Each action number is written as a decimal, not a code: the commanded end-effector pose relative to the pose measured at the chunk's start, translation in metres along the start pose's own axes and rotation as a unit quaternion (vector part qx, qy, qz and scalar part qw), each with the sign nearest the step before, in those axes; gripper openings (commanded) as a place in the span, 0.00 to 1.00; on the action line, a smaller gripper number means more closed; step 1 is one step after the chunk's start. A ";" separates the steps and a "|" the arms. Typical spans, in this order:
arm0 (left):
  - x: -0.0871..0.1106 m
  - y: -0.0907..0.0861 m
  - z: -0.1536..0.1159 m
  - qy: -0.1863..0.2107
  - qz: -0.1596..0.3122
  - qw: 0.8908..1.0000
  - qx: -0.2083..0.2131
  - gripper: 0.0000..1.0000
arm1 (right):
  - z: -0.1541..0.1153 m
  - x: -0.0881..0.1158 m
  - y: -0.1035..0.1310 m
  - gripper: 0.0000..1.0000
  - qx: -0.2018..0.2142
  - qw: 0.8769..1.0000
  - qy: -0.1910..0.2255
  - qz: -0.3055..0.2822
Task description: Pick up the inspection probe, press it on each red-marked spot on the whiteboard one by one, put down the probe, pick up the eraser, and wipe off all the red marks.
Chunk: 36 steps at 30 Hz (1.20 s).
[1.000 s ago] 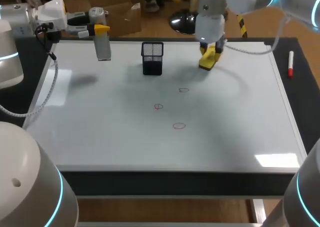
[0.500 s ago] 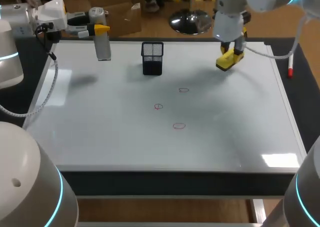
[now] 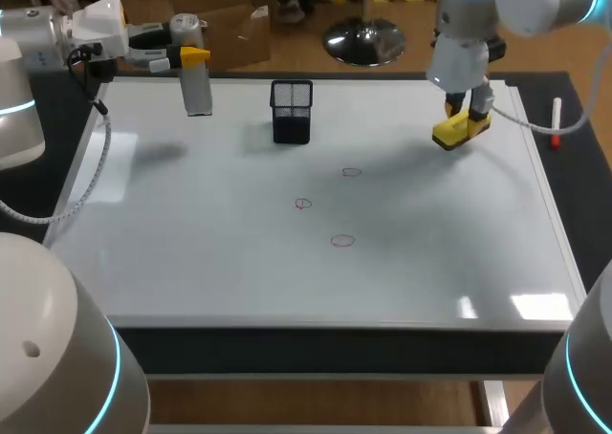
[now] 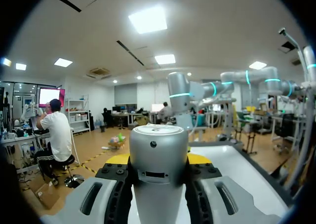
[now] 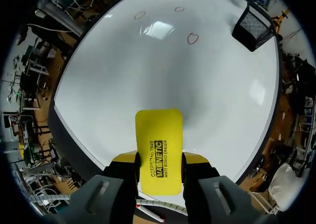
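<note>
Wiping apparently pending: three red ring marks (image 3: 303,204) intact near black mesh holder (image 3: 292,112); right gripper (image 5: 159,160) clamps yellow rectangular eraser (image 5: 159,130) to holder's right, left gripper (image 3: 192,57) clasps grey cylindrical probe (image 3: 197,88), not set down, leftward.

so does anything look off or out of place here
Nothing spilled or damaged. One oddity: the left gripper holds the probe above the whiteboard while the right gripper has the eraser; the red marks are unwiped.

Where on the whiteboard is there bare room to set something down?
Bare: the whiteboard's near strip before the red marks, and its left side. Crowded: the far edge, with probe, mesh cup and eraser in the right end effector.
</note>
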<state>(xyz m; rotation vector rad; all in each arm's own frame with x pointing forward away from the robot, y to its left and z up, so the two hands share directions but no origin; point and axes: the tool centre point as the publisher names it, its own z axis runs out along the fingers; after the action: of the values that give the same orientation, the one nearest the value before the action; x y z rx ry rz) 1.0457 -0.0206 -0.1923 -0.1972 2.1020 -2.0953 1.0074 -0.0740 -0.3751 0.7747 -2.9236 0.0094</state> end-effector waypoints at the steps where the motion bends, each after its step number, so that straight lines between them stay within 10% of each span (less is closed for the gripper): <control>1: 0.000 -0.001 0.000 0.000 0.000 1.000 0.000 0.00 | -0.001 0.002 0.000 0.00 0.002 1.000 0.000 -0.001; 36: 0.018 -0.004 0.005 -0.004 0.010 1.000 -0.005 0.00 | -0.001 0.002 0.000 0.00 0.002 1.000 0.000 -0.001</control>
<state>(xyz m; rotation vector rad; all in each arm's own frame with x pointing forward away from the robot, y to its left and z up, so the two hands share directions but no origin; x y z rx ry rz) 1.0399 -0.0253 -0.1927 -0.1635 2.1094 -2.0913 1.0064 -0.0745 -0.3752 0.7769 -2.9260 0.0084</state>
